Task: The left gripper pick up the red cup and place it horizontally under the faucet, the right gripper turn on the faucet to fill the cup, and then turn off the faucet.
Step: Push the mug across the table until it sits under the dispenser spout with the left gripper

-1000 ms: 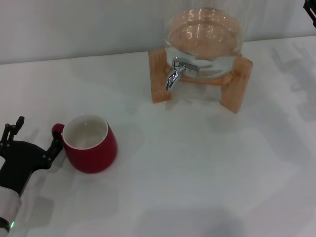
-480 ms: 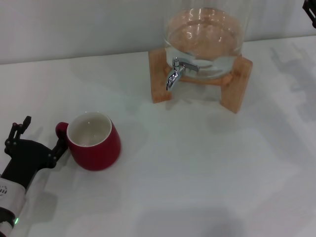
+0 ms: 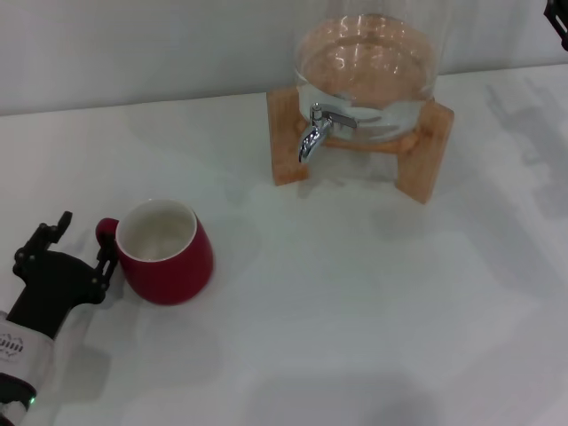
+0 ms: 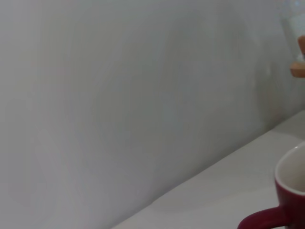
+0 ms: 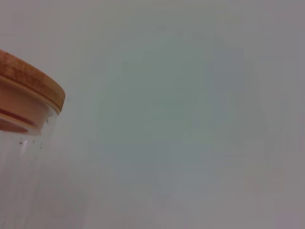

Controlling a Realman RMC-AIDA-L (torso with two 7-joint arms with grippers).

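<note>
The cup (image 3: 164,251) stands upright on the table (image 3: 355,302), at the near left, its white inside open to the head camera and its loop handle (image 3: 106,232) pointing left. In the left wrist view only part of the cup (image 4: 290,191) shows, with the handle (image 4: 259,220) reaching out from it.

The left gripper (image 3: 80,250) sits just left of the cup, low over the table, at the handle. Its fingers are spread apart: one finger (image 3: 108,263) lies right beside the handle on its near side, and whether it touches cannot be told; the other (image 3: 49,232) stands well clear, farther left. They grip nothing.

The faucet (image 3: 318,129) is at the far side of the table, well apart from the cup and to its right. Its spout curves down toward the near left. It is fixed to a glass jar (image 3: 368,67) resting on a wooden stand (image 3: 422,169).

The right gripper (image 3: 559,19) is only a dark edge at the far right corner of the head view, well apart from the faucet; whether it is spread or closed cannot be told. Its wrist view shows the jar's wooden lid (image 5: 33,86) against the pale wall.
</note>
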